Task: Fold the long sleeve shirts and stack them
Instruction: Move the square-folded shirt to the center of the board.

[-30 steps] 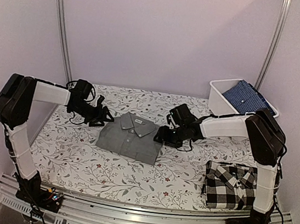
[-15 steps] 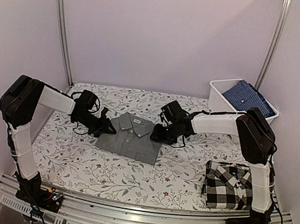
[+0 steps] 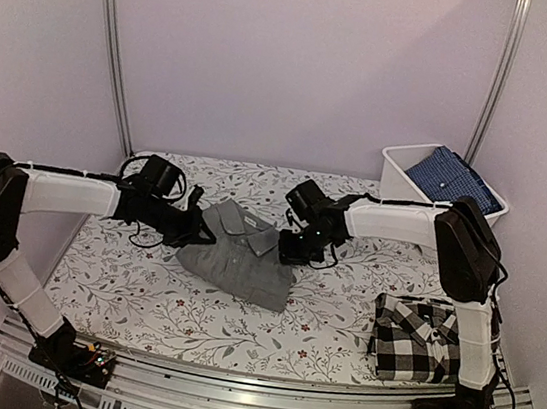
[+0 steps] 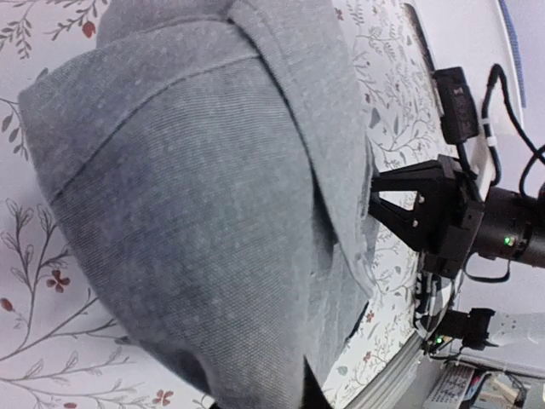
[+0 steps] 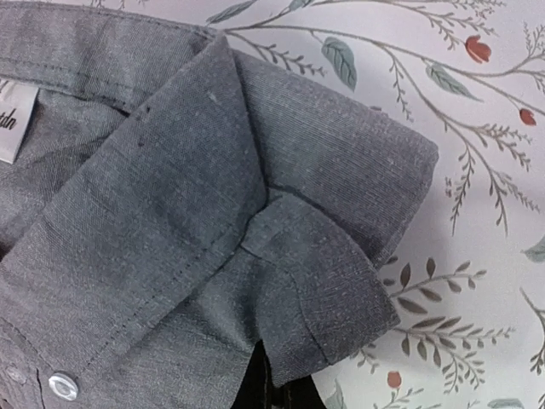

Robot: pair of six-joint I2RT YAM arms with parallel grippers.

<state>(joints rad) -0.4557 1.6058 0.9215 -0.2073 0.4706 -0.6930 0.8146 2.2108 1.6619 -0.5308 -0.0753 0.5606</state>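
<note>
The plain grey long sleeve shirt (image 3: 242,257) lies folded mid-table, collar at the far side, with both far corners bunched up. My left gripper (image 3: 192,231) is shut on its left shoulder corner; in the left wrist view the grey cloth (image 4: 196,213) covers the jaws, and only a dark fingertip (image 4: 309,394) shows. My right gripper (image 3: 291,248) is shut on the right shoulder corner, where the folded grey cloth (image 5: 255,221) runs into the black fingers (image 5: 277,385). The black-and-white checked long sleeve shirt (image 3: 419,337) lies folded at the near right.
A white bin (image 3: 396,171) holding a blue patterned shirt (image 3: 455,178) stands at the far right corner. The flowered tablecloth (image 3: 131,287) covers the table. Metal rails run along the near edge, and upright posts stand at the back corners.
Both grippers closed in from beside the grey shirt onto its far corners and shut on the cloth. The shirt's top edge is now bunched and pulled slightly askew.
</note>
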